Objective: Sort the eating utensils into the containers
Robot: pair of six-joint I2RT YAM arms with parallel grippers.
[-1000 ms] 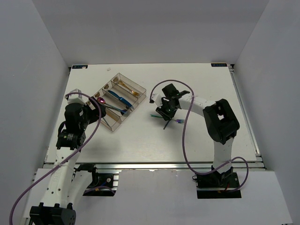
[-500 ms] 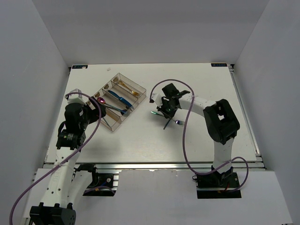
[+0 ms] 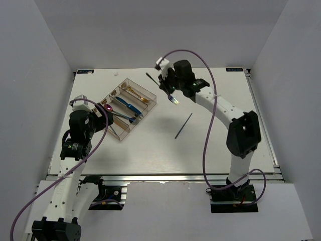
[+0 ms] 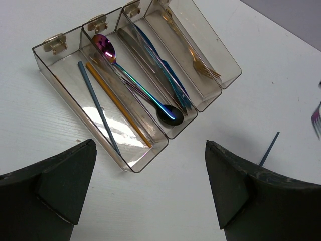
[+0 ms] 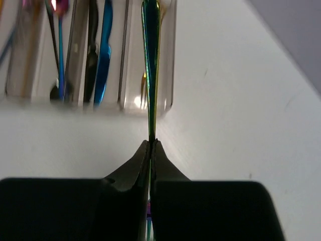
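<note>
My right gripper [image 3: 165, 88] [image 5: 151, 143] is shut on an iridescent green-blue fork [image 3: 172, 97] [image 5: 150, 60] and holds it in the air, just right of the clear tray [image 3: 154, 103] [image 5: 170, 95]. The tray's four compartments hold a purple-rainbow spoon [image 4: 105, 46], a black spoon [image 4: 169, 114], a blue knife [image 4: 168, 80], a gold fork [image 4: 200, 65], an orange chopstick [image 4: 118, 103] and a blue-grey chopstick [image 4: 95, 100]. Open and empty, my left gripper [image 3: 107, 115] [image 4: 150, 186] hovers at the tray's near left end [image 4: 135, 168].
A dark chopstick [image 3: 183, 125] [image 4: 269, 148] lies alone on the white table, right of the tray. White walls close in the table on the left, back and right. The right arm's purple cable [image 3: 210, 130] loops above the table.
My right gripper has shut on the fork and lifted it off the table, up and away toward the tray's far right corner. The dark chopstick stayed behind. The left arm has not moved.
</note>
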